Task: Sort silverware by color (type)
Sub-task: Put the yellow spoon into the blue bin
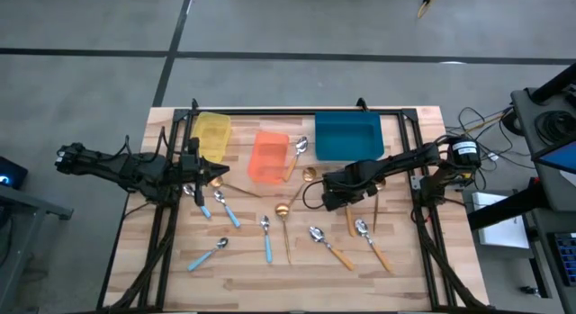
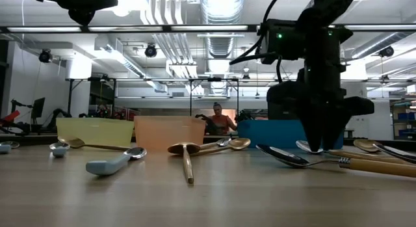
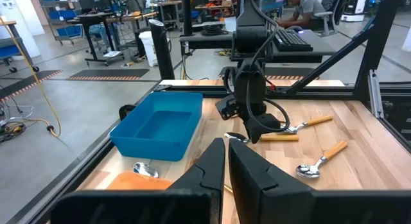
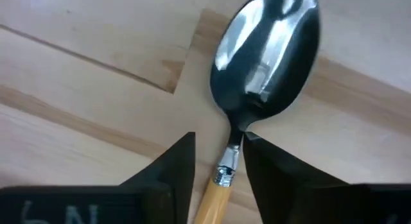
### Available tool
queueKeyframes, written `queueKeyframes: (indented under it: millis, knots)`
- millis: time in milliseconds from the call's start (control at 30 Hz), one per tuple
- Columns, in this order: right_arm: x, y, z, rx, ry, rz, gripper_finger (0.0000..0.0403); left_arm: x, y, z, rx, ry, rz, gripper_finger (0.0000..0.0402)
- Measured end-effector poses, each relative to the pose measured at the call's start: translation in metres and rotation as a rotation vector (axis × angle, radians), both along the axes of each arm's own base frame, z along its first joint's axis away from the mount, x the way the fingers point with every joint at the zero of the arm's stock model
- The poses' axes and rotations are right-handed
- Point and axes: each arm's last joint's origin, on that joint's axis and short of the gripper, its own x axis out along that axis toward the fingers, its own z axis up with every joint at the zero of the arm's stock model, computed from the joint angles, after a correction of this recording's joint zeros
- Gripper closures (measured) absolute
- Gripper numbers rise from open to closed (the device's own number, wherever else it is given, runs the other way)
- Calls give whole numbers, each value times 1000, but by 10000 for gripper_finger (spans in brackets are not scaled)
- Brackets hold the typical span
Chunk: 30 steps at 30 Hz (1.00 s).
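Note:
My right gripper (image 1: 335, 195) points down over an orange-handled spoon (image 4: 257, 76) that lies flat on the table. It is open. Its two fingers stand on either side of the spoon's thin neck (image 4: 232, 150), just below the silver bowl, with a gap still showing on one side. The left wrist view shows the same gripper (image 3: 255, 133) low over the spoon (image 3: 282, 137). My left gripper (image 3: 226, 163) is shut and holds nothing. It hangs above the table's left side (image 1: 212, 177). Blue-handled (image 1: 266, 240), orange-handled (image 1: 375, 246) and gold (image 1: 284, 220) spoons lie scattered on the table.
At the far edge stand a yellow bin (image 1: 213, 134), an orange bin (image 1: 268, 157) and a blue bin (image 1: 347, 136). A spoon (image 1: 298, 152) lies between the orange and blue bins. A black frame rail (image 1: 414, 161) runs along each side. People sit in the room beyond the table.

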Motion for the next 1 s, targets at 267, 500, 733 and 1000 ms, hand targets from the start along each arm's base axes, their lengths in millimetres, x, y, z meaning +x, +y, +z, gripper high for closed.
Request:
queueKeyframes:
  millis: [267,500,733,1000]
  knots:
    - [-2,0,-3,-13,7,-28,304,0,0,0,0,0,0,397]
    - [-7,0,-12,-12,-11,-43,305,0,0,0,0,0,1,397]
    - [-7,0,-13,-12,-11,-42,305,0,0,0,0,0,1,397]
    - [-8,-1,-14,-20,-9,-16,353,0,0,0,0,0,1,397]
